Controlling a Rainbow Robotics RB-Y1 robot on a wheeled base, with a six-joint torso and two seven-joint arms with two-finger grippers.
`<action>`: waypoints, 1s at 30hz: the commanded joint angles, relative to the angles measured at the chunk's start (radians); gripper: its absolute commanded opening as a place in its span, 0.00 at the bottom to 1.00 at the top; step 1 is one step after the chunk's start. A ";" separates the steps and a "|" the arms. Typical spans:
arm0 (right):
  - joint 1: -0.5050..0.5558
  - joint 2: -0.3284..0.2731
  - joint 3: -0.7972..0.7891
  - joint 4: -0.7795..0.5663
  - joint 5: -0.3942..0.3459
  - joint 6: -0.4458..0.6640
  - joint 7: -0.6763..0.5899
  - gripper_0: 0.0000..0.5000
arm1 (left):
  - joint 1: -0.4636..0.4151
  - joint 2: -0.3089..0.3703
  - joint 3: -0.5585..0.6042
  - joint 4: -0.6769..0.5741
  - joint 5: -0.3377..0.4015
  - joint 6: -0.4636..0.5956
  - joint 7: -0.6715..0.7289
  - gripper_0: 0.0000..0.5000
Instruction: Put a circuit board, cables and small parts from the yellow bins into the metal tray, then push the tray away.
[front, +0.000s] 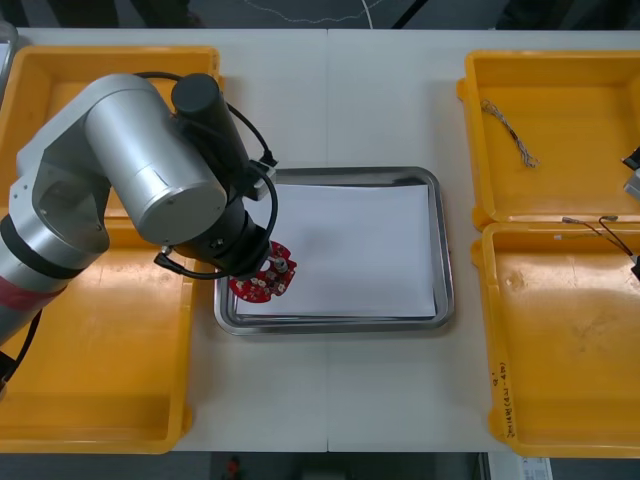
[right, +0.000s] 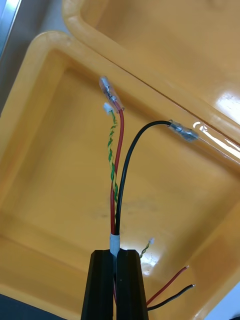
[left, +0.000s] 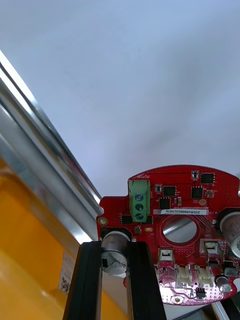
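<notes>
Front view has the left arm (front: 130, 170) reaching across the left-side yellow bins (front: 100, 370) to the metal tray (front: 445, 250), which sits mid-bench between the two bin pairs. The left gripper (left: 115, 245) is pinching a silver can-shaped part on the edge of the round red circuit board (front: 265, 278). The board is at the tray's near-left corner, partly over the white inside and right by the rim. Can't tell if it's resting on the tray or just above it. Over at the right edge of the bench, the right gripper (right: 117, 255) is clamped tight on a taped bundle of cables (right: 117, 165) (red, black, plus a twisted yellow-green one) over the floor of one of the right-side bins. A twisted blue and white cable (front: 510, 130) lies in the far right bin.
</notes>
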 joint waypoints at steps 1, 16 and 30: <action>-0.026 -0.018 0.029 -0.030 -0.031 0.004 -0.008 0.00 | -0.046 -0.018 -0.059 0.042 -0.023 -0.073 0.033 0.00; -0.039 -0.076 0.039 -0.029 -0.112 0.004 -0.008 0.00 | -0.056 -0.038 -0.121 0.145 -0.073 -0.156 0.024 0.00; -0.042 -0.079 0.039 -0.029 -0.114 0.004 -0.006 0.00 | -0.056 -0.039 -0.126 0.159 -0.060 -0.167 0.033 1.00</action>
